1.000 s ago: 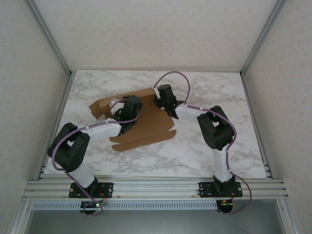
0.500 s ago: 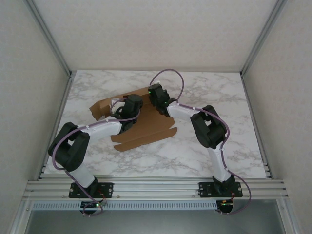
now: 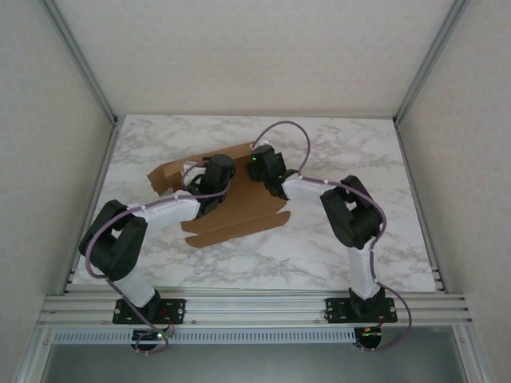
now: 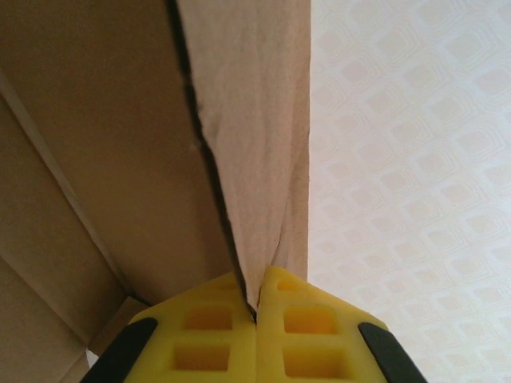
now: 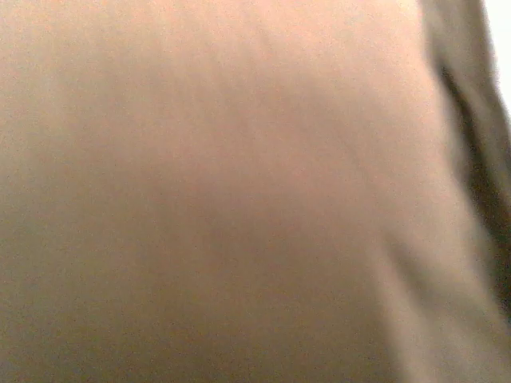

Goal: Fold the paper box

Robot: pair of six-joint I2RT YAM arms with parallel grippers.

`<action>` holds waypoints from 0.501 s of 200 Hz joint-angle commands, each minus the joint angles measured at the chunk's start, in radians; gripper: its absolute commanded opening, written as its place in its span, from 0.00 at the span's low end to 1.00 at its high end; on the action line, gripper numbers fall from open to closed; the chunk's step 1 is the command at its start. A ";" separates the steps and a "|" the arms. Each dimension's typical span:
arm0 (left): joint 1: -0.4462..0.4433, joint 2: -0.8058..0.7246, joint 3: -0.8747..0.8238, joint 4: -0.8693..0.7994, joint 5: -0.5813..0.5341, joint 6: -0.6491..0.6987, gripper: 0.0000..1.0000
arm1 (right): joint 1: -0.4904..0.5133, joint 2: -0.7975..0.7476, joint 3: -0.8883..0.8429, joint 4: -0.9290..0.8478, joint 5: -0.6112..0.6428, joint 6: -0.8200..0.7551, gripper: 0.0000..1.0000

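Observation:
The paper box (image 3: 239, 214) is a plain brown cardboard sheet with flaps, lying partly folded on the marble table (image 3: 335, 239), its left end raised. My left gripper (image 3: 206, 174) reaches over the box's left half. In the left wrist view, my left gripper (image 4: 257, 297) is shut on the thin edge of an upright cardboard flap (image 4: 255, 120), pinched between the yellow pads (image 4: 200, 335). My right gripper (image 3: 260, 163) is at the box's back panel, near its right end. In the right wrist view the cardboard (image 5: 239, 191) is very close and blurred, and the fingers are hidden.
Aluminium frame posts (image 3: 80, 64) and white walls enclose the table on three sides. A rail (image 3: 255, 307) carrying both arm bases runs along the near edge. Bare marble lies to the right of the box and in front of it.
My right gripper swung left against the box's back panel, then came back slightly to the right. The left arm and its grip on the flap have not moved.

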 commanded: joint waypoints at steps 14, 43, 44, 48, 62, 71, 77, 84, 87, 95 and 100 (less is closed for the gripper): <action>-0.013 0.023 -0.013 -0.160 0.072 -0.001 0.00 | -0.068 -0.159 -0.182 0.212 -0.214 -0.048 0.82; -0.008 0.027 -0.003 -0.164 0.072 0.006 0.00 | -0.114 -0.215 -0.253 0.271 -0.313 -0.073 0.84; -0.008 0.027 -0.002 -0.165 0.073 0.006 0.00 | -0.116 -0.216 -0.253 0.272 -0.315 -0.073 0.83; -0.008 0.028 -0.001 -0.167 0.072 0.006 0.00 | -0.121 -0.217 -0.257 0.272 -0.325 -0.076 0.83; -0.005 0.028 0.000 -0.166 0.077 0.008 0.00 | -0.129 -0.202 -0.240 0.243 -0.345 -0.105 0.80; -0.004 0.030 0.001 -0.166 0.079 0.006 0.00 | -0.129 -0.182 -0.216 0.216 -0.349 -0.130 0.78; -0.005 0.031 0.001 -0.165 0.080 0.008 0.00 | -0.129 -0.167 -0.206 0.212 -0.352 -0.145 0.76; -0.004 0.031 0.003 -0.163 0.082 0.008 0.00 | -0.129 -0.149 -0.200 0.222 -0.365 -0.165 0.74; -0.004 0.032 0.003 -0.162 0.082 0.008 0.00 | -0.127 -0.142 -0.199 0.228 -0.370 -0.177 0.73; -0.004 0.033 0.003 -0.162 0.085 0.010 0.00 | -0.126 -0.124 -0.191 0.231 -0.371 -0.190 0.73; -0.004 0.033 0.004 -0.163 0.085 0.009 0.00 | -0.126 -0.113 -0.180 0.222 -0.371 -0.191 0.72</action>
